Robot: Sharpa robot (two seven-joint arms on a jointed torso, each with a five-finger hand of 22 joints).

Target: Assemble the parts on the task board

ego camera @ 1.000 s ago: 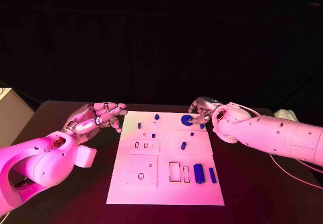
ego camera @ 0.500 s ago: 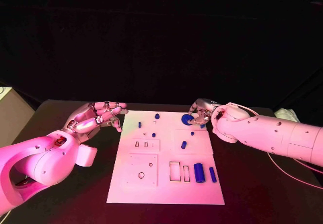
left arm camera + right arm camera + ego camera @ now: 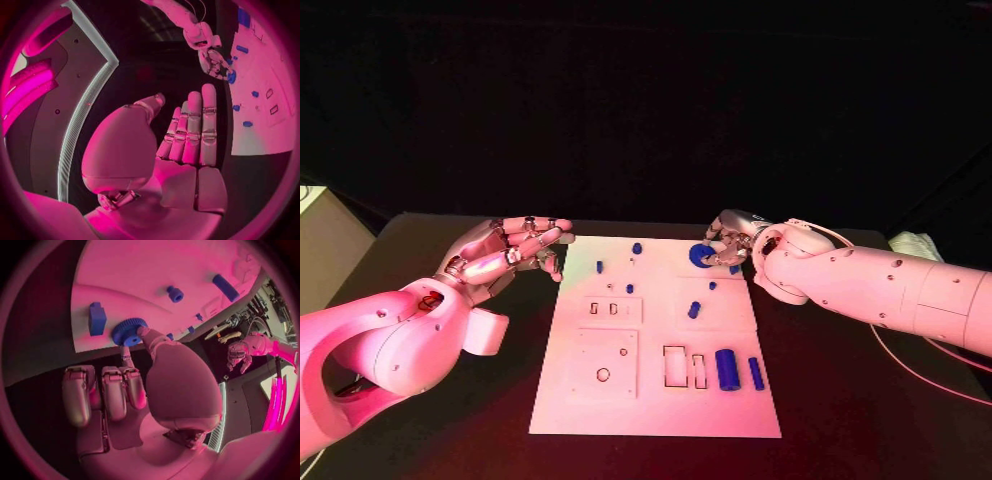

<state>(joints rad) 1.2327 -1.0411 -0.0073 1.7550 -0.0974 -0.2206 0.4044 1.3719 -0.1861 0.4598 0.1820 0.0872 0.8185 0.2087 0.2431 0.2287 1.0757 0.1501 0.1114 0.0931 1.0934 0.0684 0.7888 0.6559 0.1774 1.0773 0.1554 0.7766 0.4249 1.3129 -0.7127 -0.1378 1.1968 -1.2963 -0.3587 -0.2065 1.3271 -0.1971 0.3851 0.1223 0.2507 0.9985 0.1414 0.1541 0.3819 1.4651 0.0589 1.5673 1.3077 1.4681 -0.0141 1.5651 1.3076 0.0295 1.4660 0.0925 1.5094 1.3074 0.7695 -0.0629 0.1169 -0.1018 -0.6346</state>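
Observation:
The white task board [image 3: 653,400] lies in the middle of the table. A blue gear [image 3: 700,255] sits at its far right corner, and my right hand [image 3: 733,245] pinches it between thumb and a finger. In the right wrist view the gear [image 3: 128,331] is flat on the board beside a blue block [image 3: 97,318], with the other fingers [image 3: 103,390] curled. My left hand [image 3: 509,250] hovers off the board's far left corner, holding nothing, its fingers [image 3: 194,125] stretched out. The left wrist view shows the right hand [image 3: 215,62] at the gear [image 3: 231,76].
On the board lie a thick blue cylinder [image 3: 726,371], a thin blue rod [image 3: 756,375] and several small blue pegs such as one mid-board [image 3: 692,311] and one at the far edge [image 3: 636,249]. Rectangular slots [image 3: 674,368] lie near the cylinder. A pale box [image 3: 322,250] stands at the table's left.
Almost nothing: my right hand's fingers have shifted slightly at the gear. The left hand has stayed where it was.

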